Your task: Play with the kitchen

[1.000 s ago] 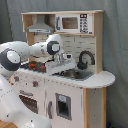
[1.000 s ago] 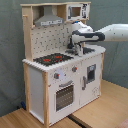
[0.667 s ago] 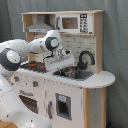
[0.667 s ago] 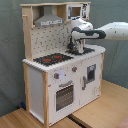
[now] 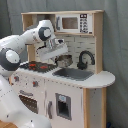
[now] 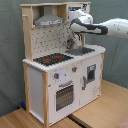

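The kitchen (image 5: 70,95) (image 6: 60,85) is a white and light-wood toy unit. It has a black stovetop (image 5: 37,66) (image 6: 52,59) with red burners, a sink (image 5: 75,73) (image 6: 83,50), a black faucet (image 5: 85,59) and a microwave (image 5: 75,23). A grey hood (image 6: 49,20) and an oven door (image 6: 64,95) show in the second exterior view. My gripper (image 5: 61,60) (image 6: 73,44) hangs low over the counter between stovetop and sink, in front of the pegboard back. A dark, greyish shape sits at its tip, and I cannot make out what it is.
The white arm (image 5: 22,45) reaches in from the first exterior view's left, and from the second exterior view's right (image 6: 107,27). The kitchen stands on a wooden floor (image 6: 107,107) before a grey curtain (image 6: 10,50). Two knobs (image 6: 57,76) sit above the oven door.
The arm's forearm and wrist have lifted a little over the sink side of the counter. The gripper has risen and moved a little sideways. The kitchen has not moved.
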Available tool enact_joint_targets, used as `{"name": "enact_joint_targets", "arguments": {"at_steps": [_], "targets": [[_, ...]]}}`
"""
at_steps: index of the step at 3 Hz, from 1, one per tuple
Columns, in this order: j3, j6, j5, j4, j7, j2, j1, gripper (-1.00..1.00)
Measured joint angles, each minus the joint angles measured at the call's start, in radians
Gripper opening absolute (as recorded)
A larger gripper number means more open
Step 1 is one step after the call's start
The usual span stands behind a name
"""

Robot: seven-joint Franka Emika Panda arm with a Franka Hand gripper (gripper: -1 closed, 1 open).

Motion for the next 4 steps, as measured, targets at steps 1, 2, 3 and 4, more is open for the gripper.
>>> {"name": "enact_joint_targets", "arguments": {"at_steps": [1,2,3,4], "targets": [[0.055,0.001,0.002,0.086,0.018,0.0,0.013,-1.0],[0.139,0.027,0.003,0.154,0.03,-0.001,0.01,-1.0],[0.218,0.077,0.004,0.195,0.03,-0.001,-0.008,-1.0],[0.3,0.109,0.004,0.258,0.029,-0.002,-0.043,-1.0]]}}
